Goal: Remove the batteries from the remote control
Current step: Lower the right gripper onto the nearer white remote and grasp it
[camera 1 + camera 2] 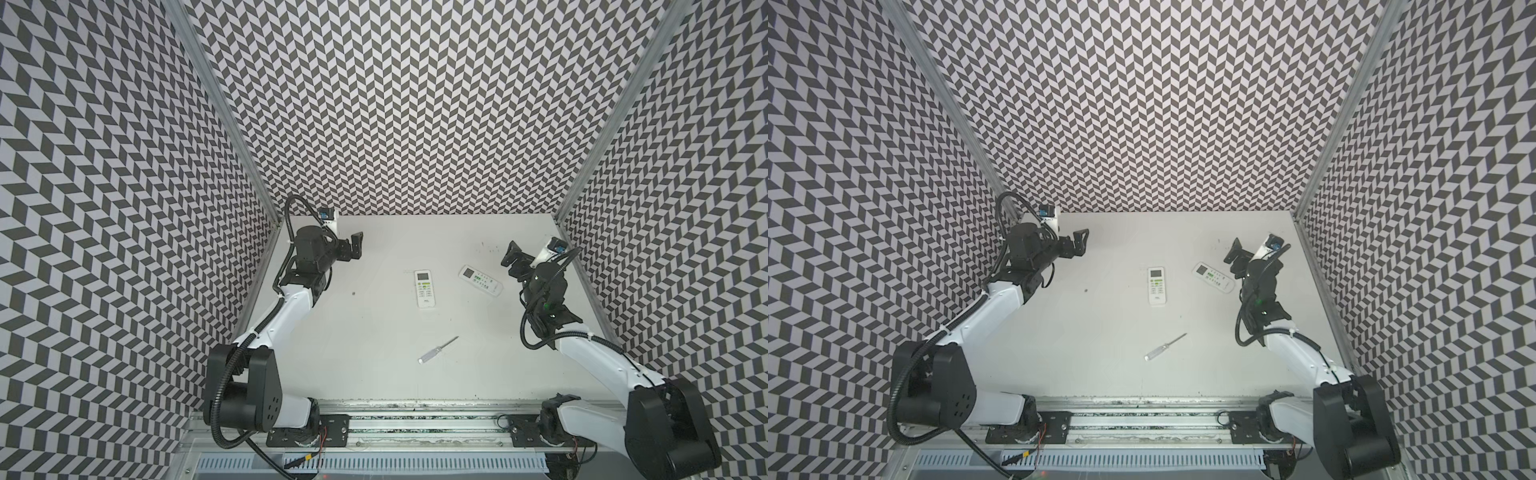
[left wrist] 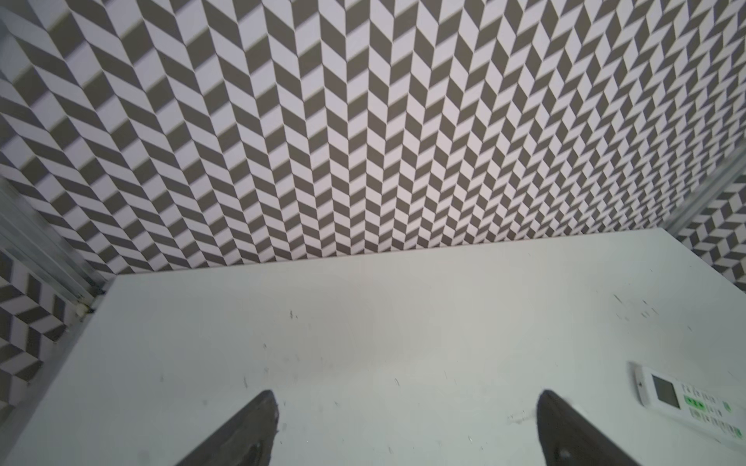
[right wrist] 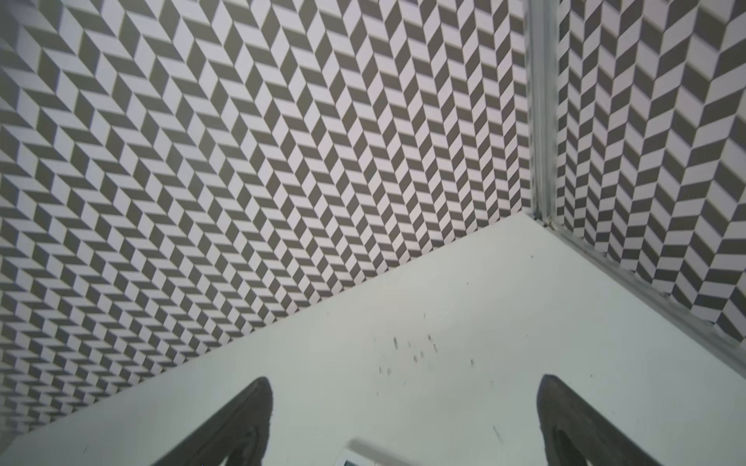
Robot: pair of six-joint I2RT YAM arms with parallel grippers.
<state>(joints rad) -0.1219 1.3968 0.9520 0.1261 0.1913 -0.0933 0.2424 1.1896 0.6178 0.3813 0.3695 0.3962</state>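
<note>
- The remote point(image 1: 425, 289) lies face up about mid-desk, a little toward the far edge. Its grey screen end points at the far edge, and its back is down and hidden from me.
- I count two remotes. The slim remote point(image 1: 480, 280) lies to the right of the first, apart from it and turned at an angle. It also shows in my left wrist view point(image 2: 686, 403).
- One screwdriver point(image 1: 437, 350) lies on the diagonal between the remote and the near edge, well apart from both remotes. Its clear handle is toward the near edge.
- The left gripper point(image 1: 356, 245) hangs near the far left corner with its jaws wide apart and nothing between them. The left wrist view shows bare desk between the fingers point(image 2: 250, 427).
- The right gripper point(image 1: 513, 253) sits toward the far right corner, just beside the slim remote, with its jaws spread and nothing held. A white corner shows low in that wrist view point(image 3: 363, 456), but I cannot tell what it belongs to.
- The desk point(image 1: 374, 324) is flat white, with scuff marks point(image 1: 486, 247) near the far right corner and one dark speck point(image 1: 353, 293) left of the remote.
- Chevron-patterned walls point(image 1: 415, 104) close the far, left and right edges, and a metal rail point(image 1: 415, 415) runs along the near edge.
- There is open room on the left half of the desk and along the near edge.
</note>
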